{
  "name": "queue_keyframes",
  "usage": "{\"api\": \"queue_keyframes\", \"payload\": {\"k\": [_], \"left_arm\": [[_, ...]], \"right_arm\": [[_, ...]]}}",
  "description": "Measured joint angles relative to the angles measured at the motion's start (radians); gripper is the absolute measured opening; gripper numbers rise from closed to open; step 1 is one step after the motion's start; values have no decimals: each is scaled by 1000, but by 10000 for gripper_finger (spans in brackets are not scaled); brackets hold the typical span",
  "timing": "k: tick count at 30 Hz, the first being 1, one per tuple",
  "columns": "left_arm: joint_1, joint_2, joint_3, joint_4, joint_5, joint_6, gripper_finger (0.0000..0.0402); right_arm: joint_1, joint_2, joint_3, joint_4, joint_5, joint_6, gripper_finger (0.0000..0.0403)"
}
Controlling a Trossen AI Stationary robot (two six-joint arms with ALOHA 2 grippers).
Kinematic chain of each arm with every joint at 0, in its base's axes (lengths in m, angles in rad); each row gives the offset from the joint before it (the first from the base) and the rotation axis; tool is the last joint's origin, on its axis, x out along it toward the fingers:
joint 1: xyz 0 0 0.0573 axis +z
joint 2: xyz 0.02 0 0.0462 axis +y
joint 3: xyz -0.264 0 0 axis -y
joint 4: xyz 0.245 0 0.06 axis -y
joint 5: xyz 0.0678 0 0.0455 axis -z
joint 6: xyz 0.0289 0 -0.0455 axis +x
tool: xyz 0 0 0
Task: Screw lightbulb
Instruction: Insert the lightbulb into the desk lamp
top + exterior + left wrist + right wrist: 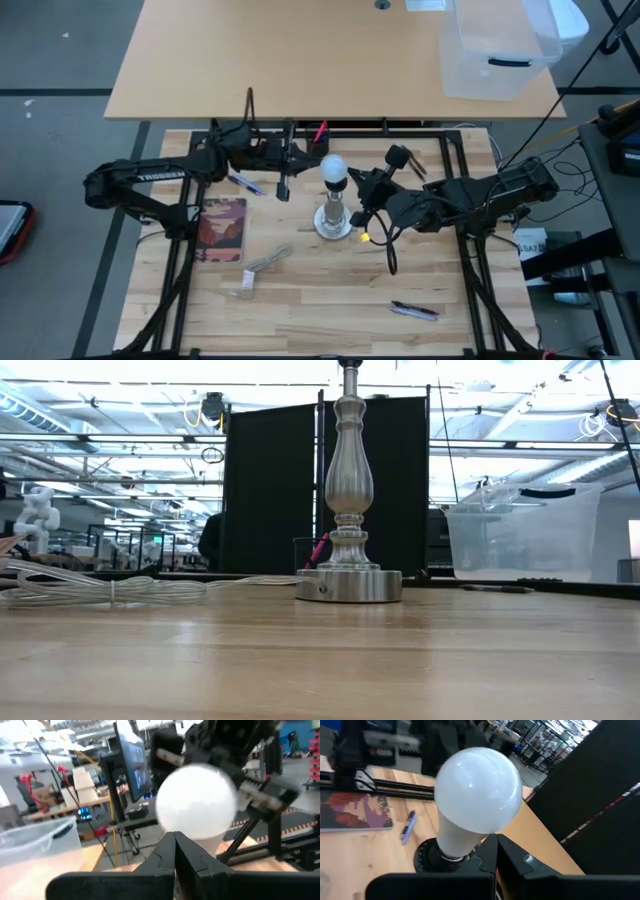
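High view: one lightbulb (333,167) atop one stand (333,222); two claws, left (283,189), right (352,177), both pressed together.

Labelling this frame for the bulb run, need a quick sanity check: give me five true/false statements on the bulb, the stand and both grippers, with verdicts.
1. The frosted white lightbulb sits on top of the silvery metal lamp stand. True.
2. The left gripper is wide open. False: its fingers are shut together, just short of the bulb.
3. The right gripper is shut and close beside the bulb. True.
4. The stand lies tipped over on the wooden table. False: it stands upright on its round disc foot.
5. A clear plastic bin rests on the same slatted table as the stand. False: it is on the paler table beyond.
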Motion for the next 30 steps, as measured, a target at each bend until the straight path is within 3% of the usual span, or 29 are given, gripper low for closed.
{"api": "queue_keyframes", "payload": {"k": [11,19,30], "left_arm": [[2,11,-2,-4,8,-7,0],[2,0,-1,-9,-8,-6,0],[21,-89,-1,-121,-23,23,0]], "right_arm": [[-2,2,0,-69,14,78,0],[9,2,0,-76,92,78,0],[10,1,0,-77,91,72,0]]}}
